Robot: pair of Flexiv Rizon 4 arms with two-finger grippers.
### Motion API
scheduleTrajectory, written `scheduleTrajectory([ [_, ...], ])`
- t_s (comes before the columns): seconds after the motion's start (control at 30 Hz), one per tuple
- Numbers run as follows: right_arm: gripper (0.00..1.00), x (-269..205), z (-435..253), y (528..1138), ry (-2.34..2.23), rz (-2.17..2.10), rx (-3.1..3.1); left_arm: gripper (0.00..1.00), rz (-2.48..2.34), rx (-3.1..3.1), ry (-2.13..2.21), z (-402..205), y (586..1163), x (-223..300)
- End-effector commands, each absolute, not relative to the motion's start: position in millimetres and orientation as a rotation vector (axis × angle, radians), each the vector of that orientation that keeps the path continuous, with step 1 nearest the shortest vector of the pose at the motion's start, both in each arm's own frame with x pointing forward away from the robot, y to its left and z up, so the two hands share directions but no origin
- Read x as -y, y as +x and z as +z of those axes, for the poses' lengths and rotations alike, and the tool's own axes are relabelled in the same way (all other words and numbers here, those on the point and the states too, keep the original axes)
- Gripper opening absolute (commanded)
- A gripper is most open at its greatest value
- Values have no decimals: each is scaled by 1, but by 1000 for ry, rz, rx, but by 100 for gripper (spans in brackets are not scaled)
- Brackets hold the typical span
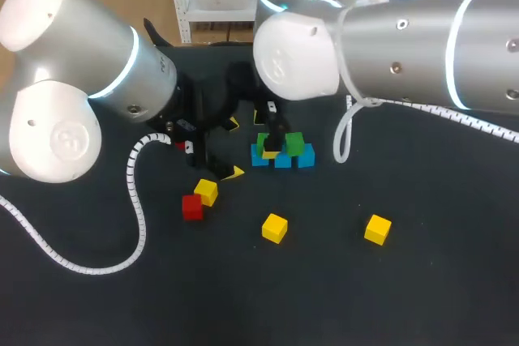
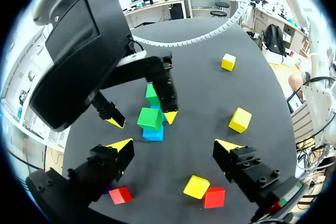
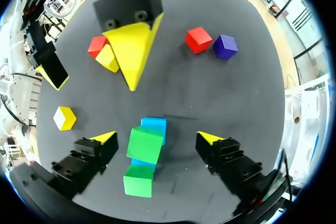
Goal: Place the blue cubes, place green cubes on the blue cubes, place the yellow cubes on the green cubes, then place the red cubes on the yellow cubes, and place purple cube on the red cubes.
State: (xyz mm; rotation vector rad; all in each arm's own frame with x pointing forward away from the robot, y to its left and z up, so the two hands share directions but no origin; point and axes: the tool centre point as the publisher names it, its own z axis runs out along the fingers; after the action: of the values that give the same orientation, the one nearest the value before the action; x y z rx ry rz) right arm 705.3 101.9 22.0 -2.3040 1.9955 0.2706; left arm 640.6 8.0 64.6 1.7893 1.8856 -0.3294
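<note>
A short row of blue cubes (image 1: 306, 156) lies mid-table, with two green cubes (image 1: 294, 144) on top. My right gripper (image 1: 274, 145) hangs over the row, open. One green cube (image 3: 143, 144) sits slightly turned between its fingers, untouched, on a blue cube (image 3: 156, 126); the other green cube (image 3: 139, 180) is beside it. My left gripper (image 1: 231, 150) stands open and empty just left of the row. A yellow cube (image 1: 206, 191) touches a red cube (image 1: 192, 207). Two more yellow cubes (image 1: 275, 227) (image 1: 377, 228) lie nearer the front. Another red cube (image 3: 198, 39) and the purple cube (image 3: 226, 46) lie together.
The left arm's white cable (image 1: 134, 200) loops over the table's left part. In the left wrist view my left gripper (image 2: 175, 145) faces the stack (image 2: 151, 118), and the right gripper's fingers (image 2: 168, 90) straddle it. Open black tabletop (image 1: 324, 297) spreads along the front.
</note>
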Motion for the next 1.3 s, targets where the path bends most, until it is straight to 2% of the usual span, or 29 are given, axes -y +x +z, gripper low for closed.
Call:
scheduleTrajectory([
  [0.03, 46, -102, 20, 709, -2309, 276, -1998, 100, -335, -1879, 1790, 64, 641, -10],
  [0.2, 26, -100, 17, 709, -2311, 277, -2008, 100, -335, -1879, 1790, 64, 641, -10],
  [0.23, 16, -99, 17, 709, -2312, 278, -2009, 100, -335, -1879, 1790, 64, 641, -10],
  [0.3, 5, -99, 17, 708, -2314, 278, -2008, 100, -335, -1879, 1790, 64, 641, -10],
  [0.37, 0, -98, 18, 708, -2316, 276, -2005, 100, -335, -1879, 1790, 64, 641, -10],
  [1.3, 1, -89, 18, 701, -2299, 254, -2024, 100, -335, -1879, 1790, 64, 641, -10],
])
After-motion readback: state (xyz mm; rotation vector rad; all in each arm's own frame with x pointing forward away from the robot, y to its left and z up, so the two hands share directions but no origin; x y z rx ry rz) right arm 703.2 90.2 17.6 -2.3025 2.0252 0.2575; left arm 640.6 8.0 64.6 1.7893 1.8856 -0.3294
